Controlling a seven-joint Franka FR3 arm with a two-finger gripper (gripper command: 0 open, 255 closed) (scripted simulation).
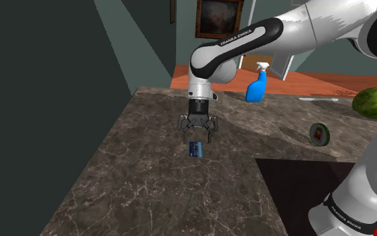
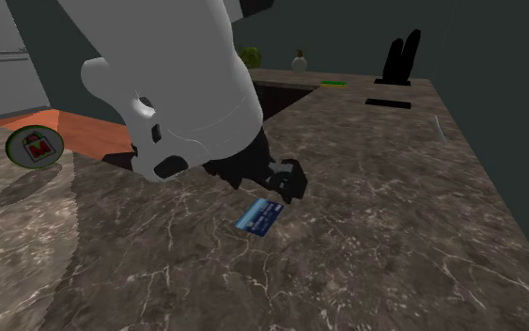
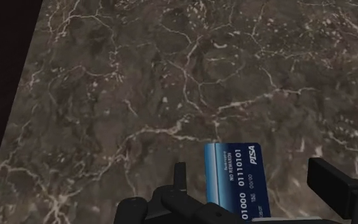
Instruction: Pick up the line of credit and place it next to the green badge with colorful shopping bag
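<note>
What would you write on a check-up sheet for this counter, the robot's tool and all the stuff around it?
Surface: dark marbled countertop.
Job's things: blue card lies flat on the countertop; green badge is well apart from it, toward the shoulder view's right.
Clutter: blue spray bottle and watermelon at the far side.
Tool: the tool is open just above the card, one finger on each side, not touching it.
Cables: nothing seen.
Surroundings: framed picture on a teal wall.
</note>
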